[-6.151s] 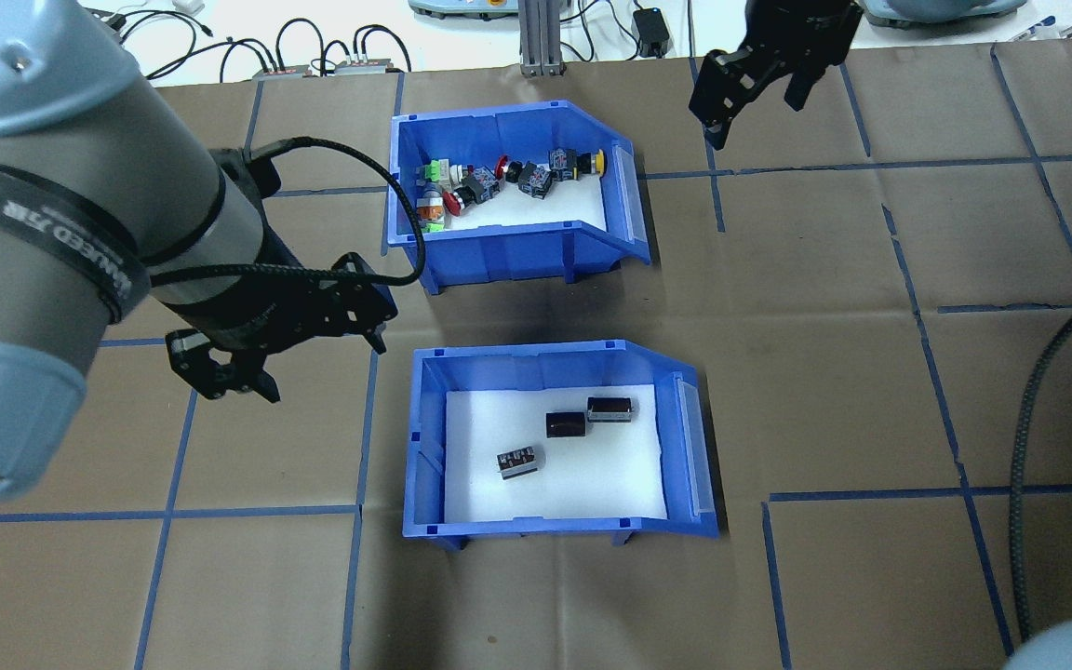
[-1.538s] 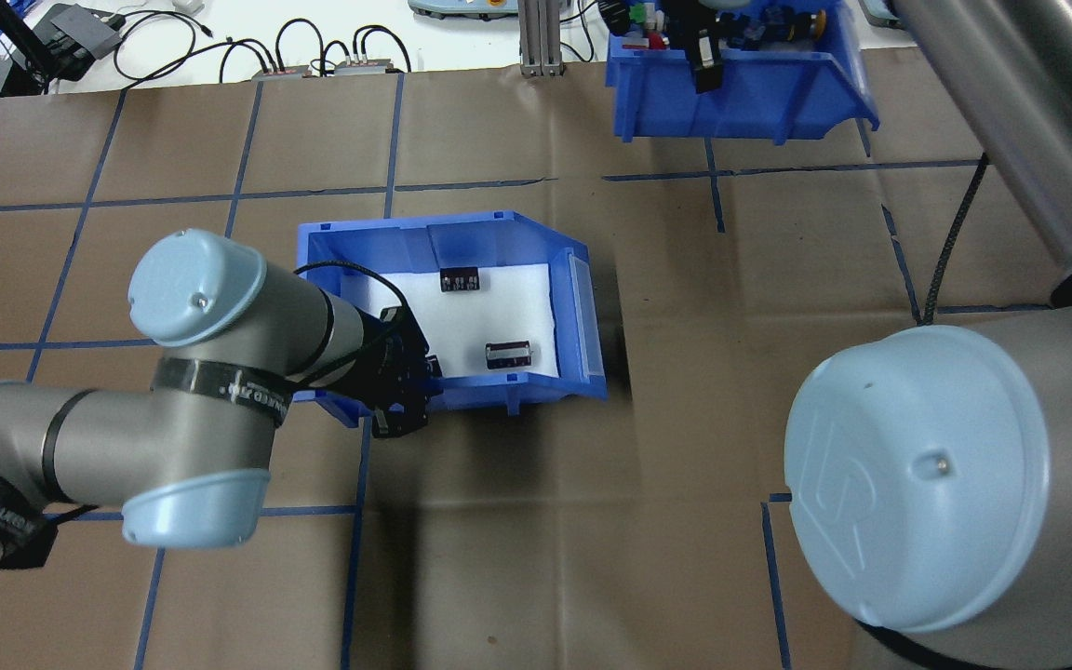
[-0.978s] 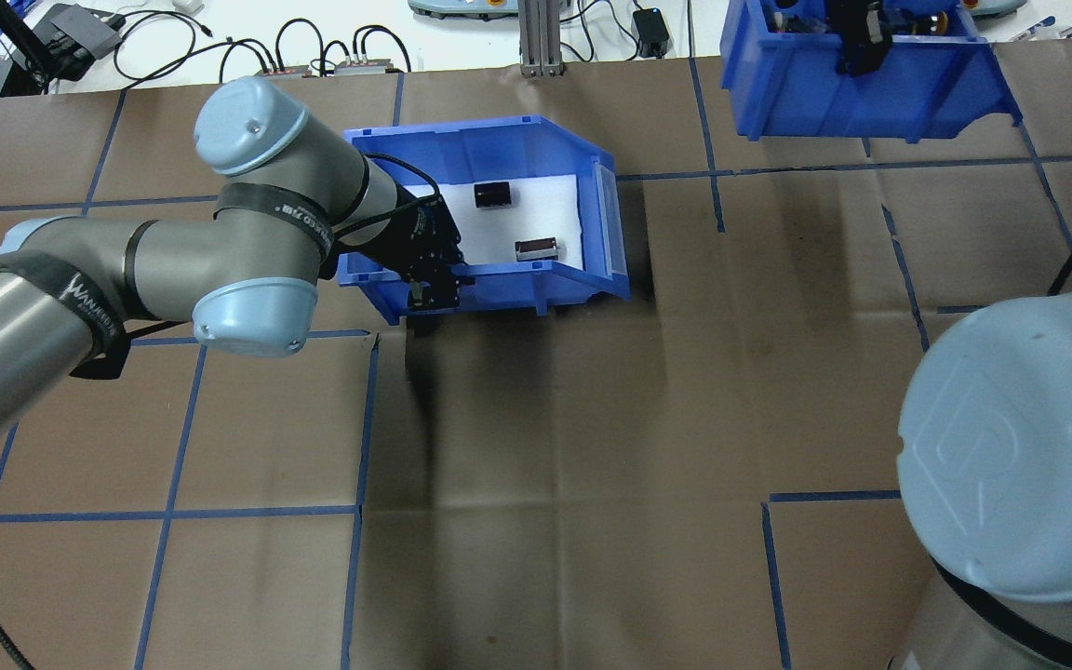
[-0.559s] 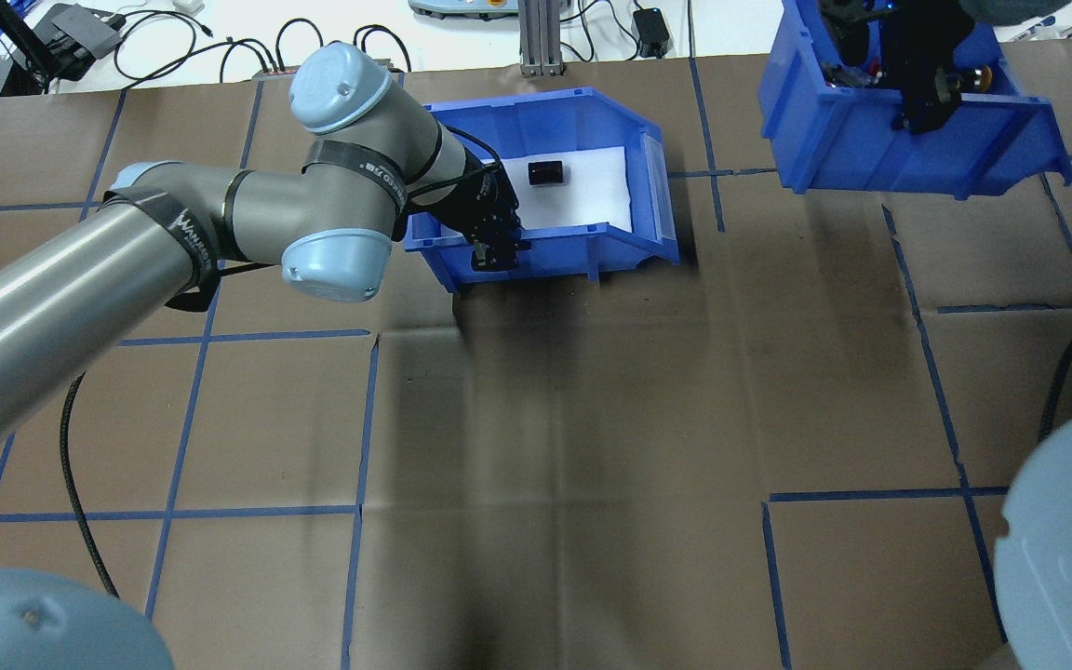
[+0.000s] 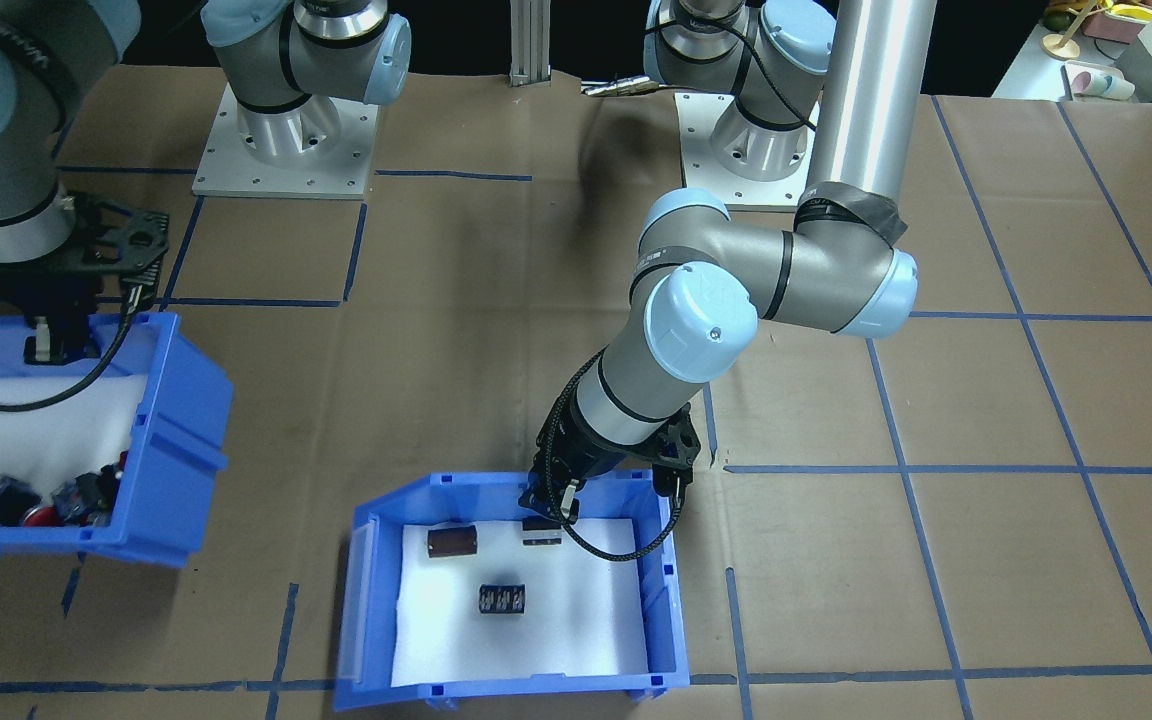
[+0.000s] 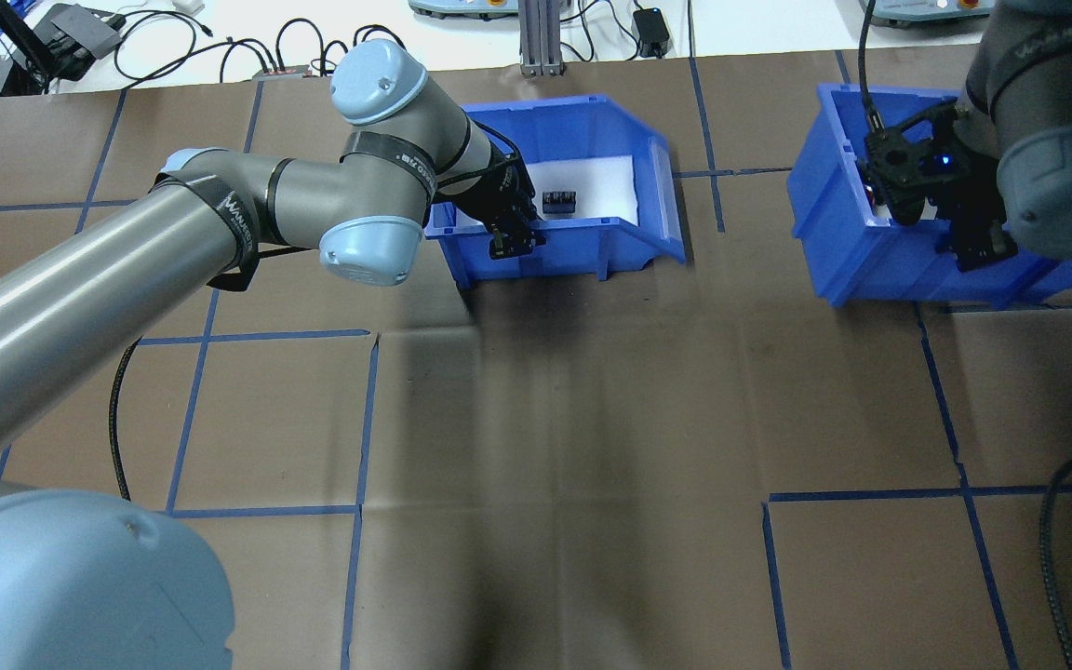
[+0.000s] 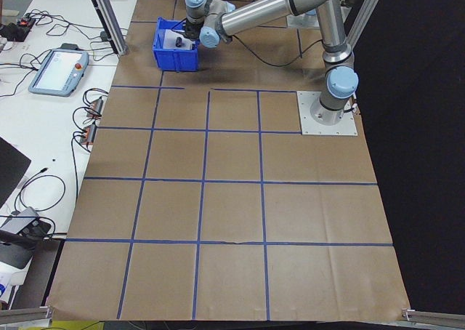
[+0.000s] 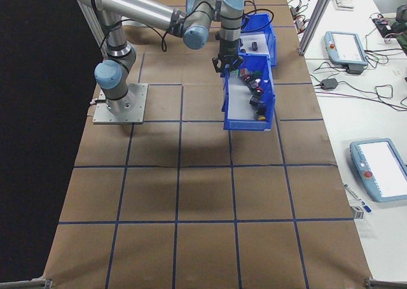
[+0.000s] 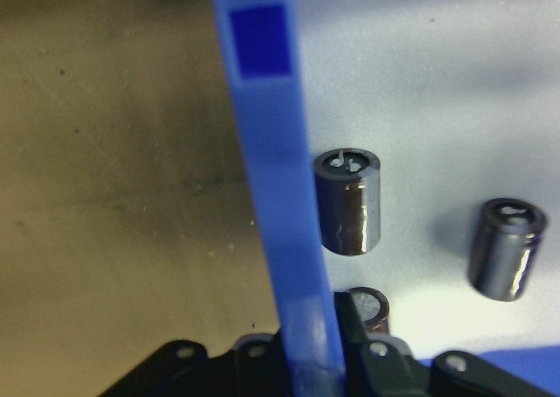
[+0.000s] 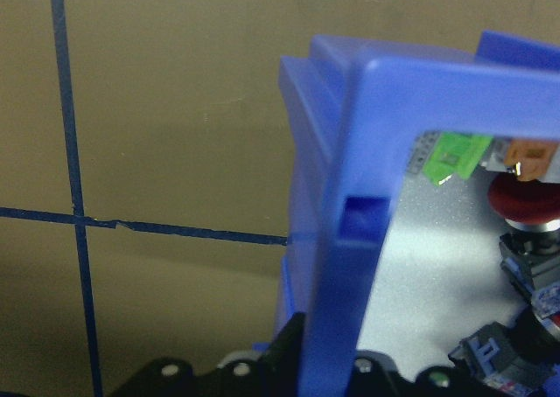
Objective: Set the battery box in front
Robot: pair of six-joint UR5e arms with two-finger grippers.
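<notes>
The left gripper [image 5: 558, 503] is open astride the rear wall of the battery box [image 5: 665, 590] (a finger on each side of the thin blue panel, as the left wrist view shows). The box rests on the brown paper-covered table [image 5: 936, 560] near its far edge; three dark cylinders [image 5: 501, 598] lie on the white foam just beyond the fingers. The right gripper [image 5: 48, 335] grips the wall of the second blue bin [image 5: 181, 420], holding it tilted with its push-button parts [image 5: 56, 500] gathered at the low end, well apart from the left gripper.
</notes>
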